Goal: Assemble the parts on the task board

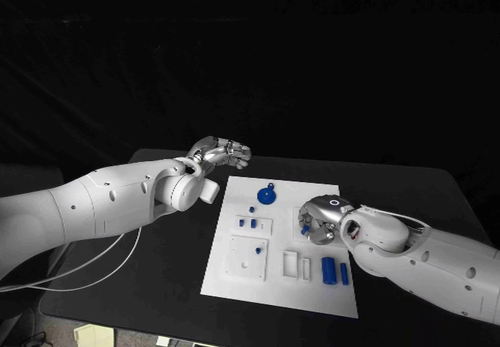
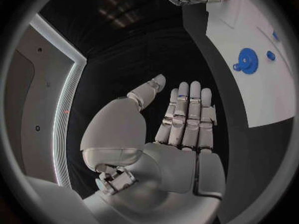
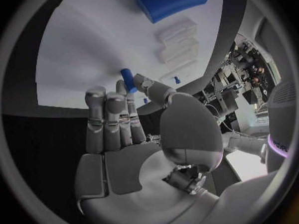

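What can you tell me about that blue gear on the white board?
The gear is a small, bright blue toothed wheel, plastic by its look, with a little knob at its far edge. It sits on the board near the far end, apart from the other blue pieces. Neither hand touches it; the left wrist view shows it too.

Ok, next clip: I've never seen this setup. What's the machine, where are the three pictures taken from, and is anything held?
It is a robot with two white arms, each ending in a silver robot hand. One picture looks down from its head; the two round ones come from cameras at its wrists. On the black table lies a white task board carrying a blue gear, two blue cylinders and smaller blue pieces. The right robot hand, over the board, pinches a small blue peg between thumb and finger. The left robot hand, beyond the board's corner, holds nothing.
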